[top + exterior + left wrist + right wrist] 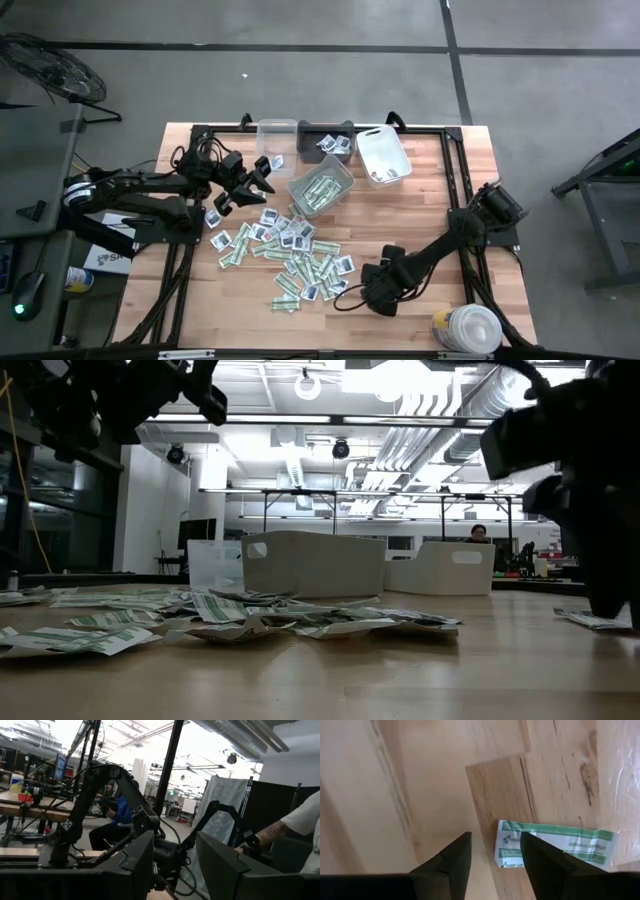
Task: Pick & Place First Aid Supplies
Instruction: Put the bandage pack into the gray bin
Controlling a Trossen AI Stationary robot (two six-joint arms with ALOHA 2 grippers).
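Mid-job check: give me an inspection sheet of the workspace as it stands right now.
Surface: wooden table, bare wood around the pile.
Job's things: packets scattered mid-table; some lie in the tilted clear bin and the dark bin; one green-and-white strip lies flat beside the right fingers.
Clutter: white bin, clear bin with a packet in it, round white tub at the near right edge.
End effectors: left end effector open, raised beside the tilted bin; right end effector open, low at the pile's near edge, holding nothing.
Cables: wiring bundled along the left arm.
Surroundings: people beyond the table; a fan on the floor.
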